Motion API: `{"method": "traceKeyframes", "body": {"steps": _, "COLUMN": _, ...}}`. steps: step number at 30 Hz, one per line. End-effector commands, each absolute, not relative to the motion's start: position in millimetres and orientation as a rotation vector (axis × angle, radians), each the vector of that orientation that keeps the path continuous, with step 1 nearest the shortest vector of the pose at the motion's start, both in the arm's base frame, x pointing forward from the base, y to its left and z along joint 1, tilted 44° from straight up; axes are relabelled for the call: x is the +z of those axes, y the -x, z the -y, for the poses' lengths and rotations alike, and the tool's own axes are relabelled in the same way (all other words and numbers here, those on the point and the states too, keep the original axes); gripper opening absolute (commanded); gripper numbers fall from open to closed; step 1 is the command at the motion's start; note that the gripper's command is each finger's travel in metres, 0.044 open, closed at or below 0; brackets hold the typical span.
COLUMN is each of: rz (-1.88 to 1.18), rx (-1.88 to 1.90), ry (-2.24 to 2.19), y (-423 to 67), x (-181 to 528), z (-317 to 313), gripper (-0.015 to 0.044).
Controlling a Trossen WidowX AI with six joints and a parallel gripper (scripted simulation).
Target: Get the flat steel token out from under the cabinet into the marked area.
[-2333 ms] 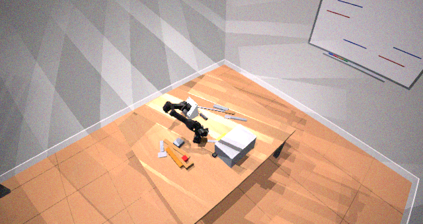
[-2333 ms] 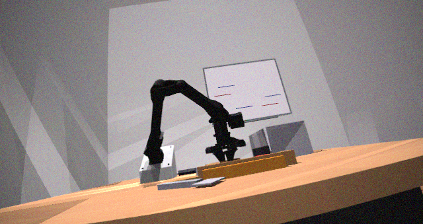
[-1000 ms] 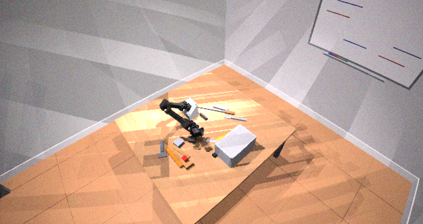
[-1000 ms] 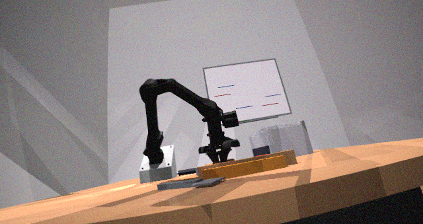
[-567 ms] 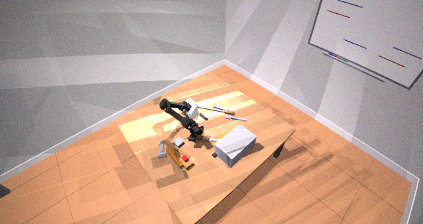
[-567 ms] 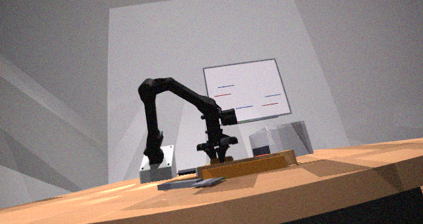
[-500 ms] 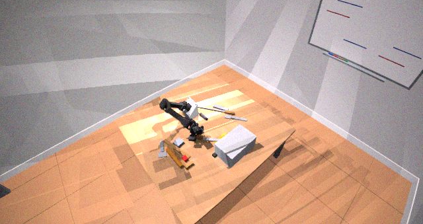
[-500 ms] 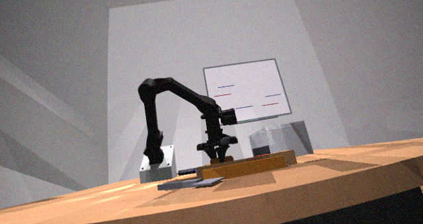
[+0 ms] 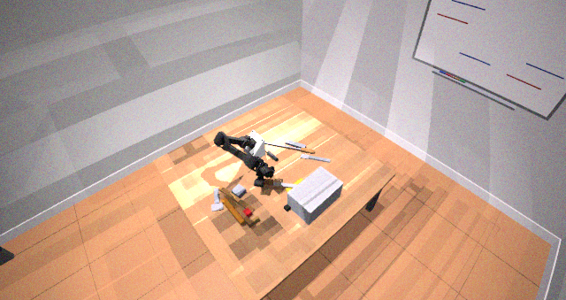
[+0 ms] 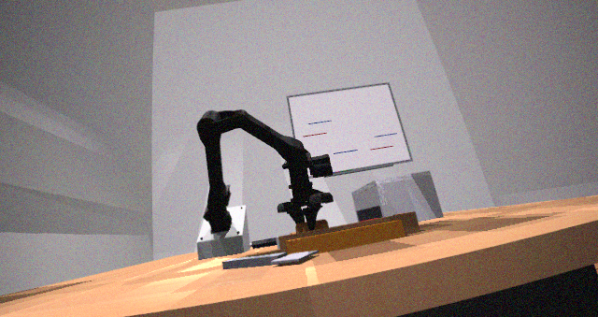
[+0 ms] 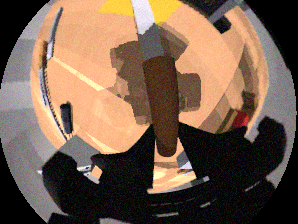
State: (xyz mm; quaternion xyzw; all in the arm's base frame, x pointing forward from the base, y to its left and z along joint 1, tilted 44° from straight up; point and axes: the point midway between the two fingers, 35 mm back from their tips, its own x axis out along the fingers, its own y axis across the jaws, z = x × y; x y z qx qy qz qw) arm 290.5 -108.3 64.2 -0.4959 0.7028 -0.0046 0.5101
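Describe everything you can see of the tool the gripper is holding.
The tool has a round brown handle, wood by its look, joined by a grey collar to a flat pale metal-looking blade. The gripper is shut on the handle's near end. In the wrist view, the blade points away from the gripper, over the yellow marked area. Whether it touches the table, I cannot tell.

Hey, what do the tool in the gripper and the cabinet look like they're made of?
The tool clamped in the gripper looks like a matte wooden handle, dark brown, with a pale grey, probably metal blade reaching over the yellow marked area. The cabinet looks like painted metal or plastic: flat light grey, no grain.
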Motion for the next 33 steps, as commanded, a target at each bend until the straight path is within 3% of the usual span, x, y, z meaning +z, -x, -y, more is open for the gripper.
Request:
{"method": "traceKeyframes", "body": {"steps": 1, "rz": -1.687, "rx": -0.004, "ry": 1.196, "y": -289.7, "x": 58.3, "z": 101.1, "gripper": 0.0000}}
{"method": "traceKeyframes", "body": {"steps": 33, "rz": -1.686, "rx": -0.004, "ry": 1.192, "y": -280.1, "x": 25.0, "z": 67.2, "gripper": 0.0000}}
